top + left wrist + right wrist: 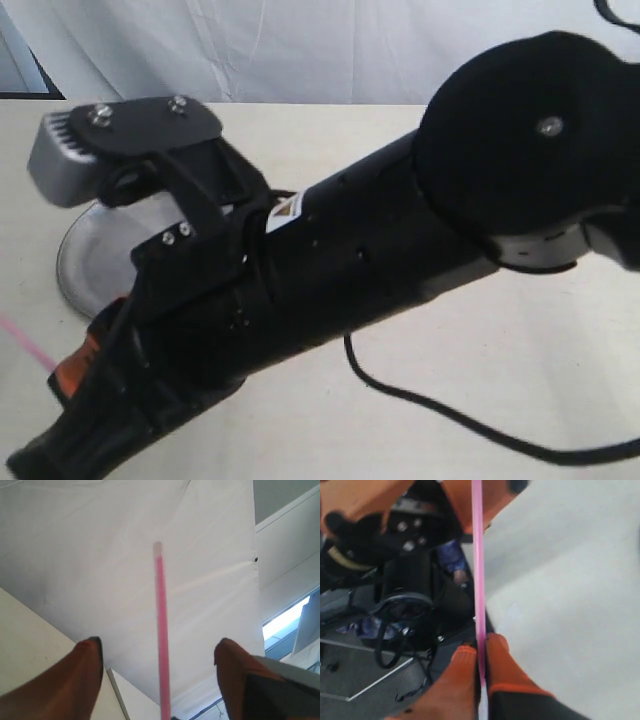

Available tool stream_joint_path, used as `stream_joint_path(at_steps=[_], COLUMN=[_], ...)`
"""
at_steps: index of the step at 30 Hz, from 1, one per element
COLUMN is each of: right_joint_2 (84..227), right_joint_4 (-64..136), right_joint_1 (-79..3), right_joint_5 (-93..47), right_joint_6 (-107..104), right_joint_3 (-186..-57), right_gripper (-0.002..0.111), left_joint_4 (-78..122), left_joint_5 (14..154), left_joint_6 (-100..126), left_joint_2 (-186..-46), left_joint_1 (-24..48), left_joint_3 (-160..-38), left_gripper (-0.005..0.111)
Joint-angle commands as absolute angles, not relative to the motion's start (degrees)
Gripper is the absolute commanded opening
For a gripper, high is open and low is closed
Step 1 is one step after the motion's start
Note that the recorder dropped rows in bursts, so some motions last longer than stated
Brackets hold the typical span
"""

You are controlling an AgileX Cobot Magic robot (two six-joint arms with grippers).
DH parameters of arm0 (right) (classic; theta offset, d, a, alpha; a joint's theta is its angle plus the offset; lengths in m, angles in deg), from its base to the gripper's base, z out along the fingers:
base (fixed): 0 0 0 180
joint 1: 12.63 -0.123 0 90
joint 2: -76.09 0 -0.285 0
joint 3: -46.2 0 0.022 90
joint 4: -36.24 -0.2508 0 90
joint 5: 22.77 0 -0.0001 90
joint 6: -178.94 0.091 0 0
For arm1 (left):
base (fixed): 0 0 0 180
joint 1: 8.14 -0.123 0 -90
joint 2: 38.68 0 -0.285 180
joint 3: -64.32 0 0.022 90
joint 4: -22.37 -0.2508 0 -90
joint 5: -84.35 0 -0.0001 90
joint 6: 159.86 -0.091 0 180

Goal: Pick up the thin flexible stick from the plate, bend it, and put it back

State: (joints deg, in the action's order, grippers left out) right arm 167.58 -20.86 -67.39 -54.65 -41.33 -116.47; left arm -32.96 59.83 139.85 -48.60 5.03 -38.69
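Observation:
My right gripper [480,644] is shut on the thin flexible stick [478,570], pinching it near its whitish end. The bright pink strand runs straight from there to the orange fingers [435,495] of the other gripper. In the left wrist view the stick [161,630] stands between the two fingers of my left gripper [158,641], which are wide open and not touching it; its other whitish tip [157,547] points at the white curtain. In the exterior view only a short pink piece [28,342] shows at the left edge. The plate [68,275] lies half hidden behind the right arm [330,260].
The black right arm crosses most of the exterior view, with its grey wrist camera [60,160] over the plate. A black cable [450,410] trails over the beige table [520,340]. A white curtain [300,50] hangs behind. Past the table edge are the dark robot base and cables [405,605].

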Motion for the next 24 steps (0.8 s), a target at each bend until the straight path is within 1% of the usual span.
stream_joint_path(at_steps=[1,2,3,6,7,24], right_joint_2=[169.47,169.61,169.72,169.72,169.72,167.97], right_joint_4=[-21.27,-21.27,-21.27,-21.16,-21.19,-24.68], right_joint_1=[-70.74,-71.05,-71.24,-71.35,-71.35,-71.35], right_joint_5=[-55.27,-55.27,-55.27,-55.27,-55.4,-56.83], right_joint_6=[-41.58,-41.58,-41.58,-41.58,-41.58,-41.58], right_joint_3=[-116.21,-116.21,-116.21,-116.21,-116.21,-116.33], right_gripper=[-0.001,-0.001,-0.001,-0.001,-0.001,-0.001], left_joint_4=[-30.94,-31.18,-31.41,-33.55,-34.52,-47.61], left_joint_5=[60.58,60.14,59.75,58.72,58.31,58.18], left_joint_6=[139.95,139.95,139.95,139.8,139.8,139.61], left_joint_2=[-48.51,-48.51,-48.51,-48.51,-48.51,-48.51], left_joint_1=[5.06,5.06,5.06,5.06,5.06,5.06], left_joint_3=[-38.47,-38.47,-38.47,-38.47,-38.47,-38.47], left_gripper=[0.052,0.047,0.039,0.008,0.0,0.0])
